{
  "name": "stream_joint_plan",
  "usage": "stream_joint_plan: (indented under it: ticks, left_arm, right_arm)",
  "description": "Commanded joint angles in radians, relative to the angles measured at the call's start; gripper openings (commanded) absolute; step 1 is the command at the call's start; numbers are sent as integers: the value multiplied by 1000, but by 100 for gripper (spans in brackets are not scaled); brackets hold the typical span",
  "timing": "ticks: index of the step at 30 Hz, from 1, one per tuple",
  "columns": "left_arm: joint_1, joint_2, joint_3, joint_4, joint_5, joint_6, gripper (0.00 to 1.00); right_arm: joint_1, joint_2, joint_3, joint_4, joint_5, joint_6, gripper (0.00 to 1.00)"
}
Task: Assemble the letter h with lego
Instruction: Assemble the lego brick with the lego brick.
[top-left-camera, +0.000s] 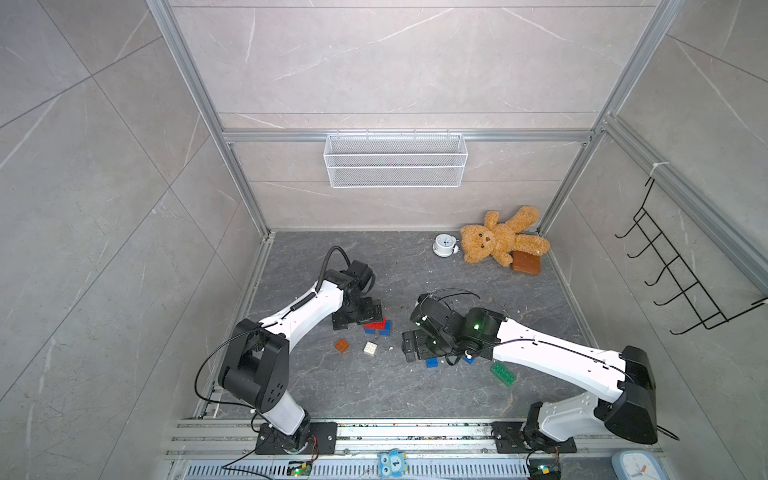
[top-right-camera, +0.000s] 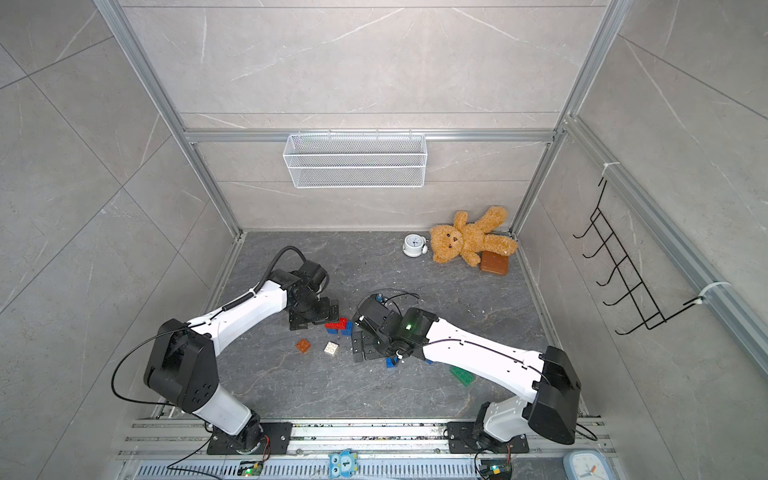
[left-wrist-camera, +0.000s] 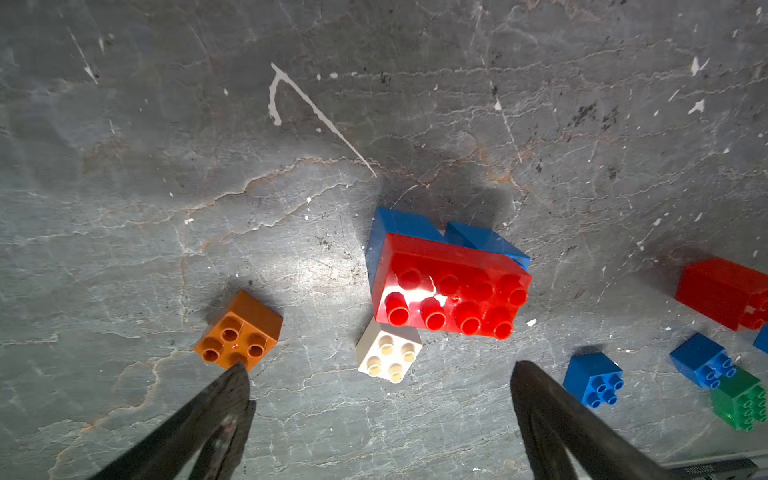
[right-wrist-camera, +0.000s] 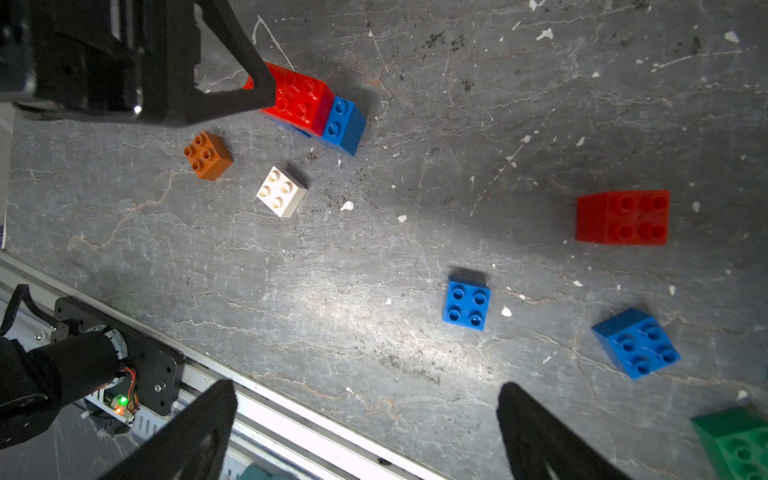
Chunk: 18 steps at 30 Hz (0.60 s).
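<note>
Red brick (left-wrist-camera: 451, 286) perches on blue bricks (left-wrist-camera: 399, 222); left gripper (left-wrist-camera: 378, 372) and right gripper (right-wrist-camera: 365, 388) gape empty; clumsy descent could dislodge it.

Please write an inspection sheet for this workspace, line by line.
surface: dark stone table, scratched, white flecks.
job's things: long red brick on blue bricks; brown brick, white brick, square red brick, loose blue bricks, green brick lie apart.
clutter: teddy bear, clock, brown block in the far corner.
claws: left claw open beside the long red brick; right claw open, empty.
cables: black cable looped over each arm.
surroundings: wire basket on back wall; hook rack on side wall.
</note>
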Motion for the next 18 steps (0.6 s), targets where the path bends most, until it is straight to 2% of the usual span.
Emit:
stream_joint_plan:
  ticks: [1,18]
  left_arm:
    - [9,6,1,27,33,-13,100]
    - [36,60,-35,50,18,-4,100]
  right_arm:
    - [10,9,19,-25,20,15,100]
    - [16,15,3,-16,24,18,100]
